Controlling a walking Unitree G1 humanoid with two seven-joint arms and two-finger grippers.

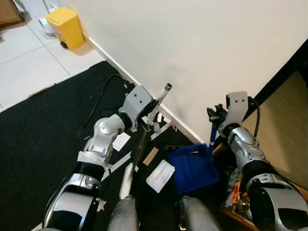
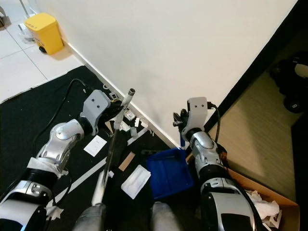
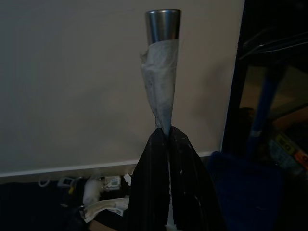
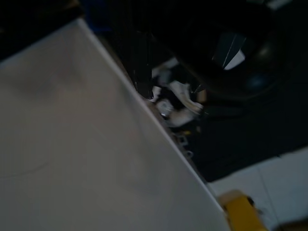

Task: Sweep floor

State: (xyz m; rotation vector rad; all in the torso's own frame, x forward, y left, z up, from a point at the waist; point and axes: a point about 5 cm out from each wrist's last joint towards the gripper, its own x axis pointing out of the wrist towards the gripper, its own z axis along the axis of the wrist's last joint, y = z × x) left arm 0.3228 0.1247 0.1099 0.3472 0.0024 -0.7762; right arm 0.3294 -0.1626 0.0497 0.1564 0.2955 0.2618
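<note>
My left gripper [image 1: 153,111] is closed around the upper part of the broom handle [image 1: 144,136], just below its taped metal tip, and the handle slants down over the black mat [image 1: 43,130] towards my legs, beside the white wall [image 1: 202,53]. My right gripper [image 1: 215,115] is up by the blue handle of the dustpan [image 1: 194,167], which lies on the mat among scraps of paper [image 1: 160,175] near the skirting; whether those fingers are wide or narrow I cannot tell. A yellow bin [image 1: 65,27] stands well apart on the white tiles by the wall.
</note>
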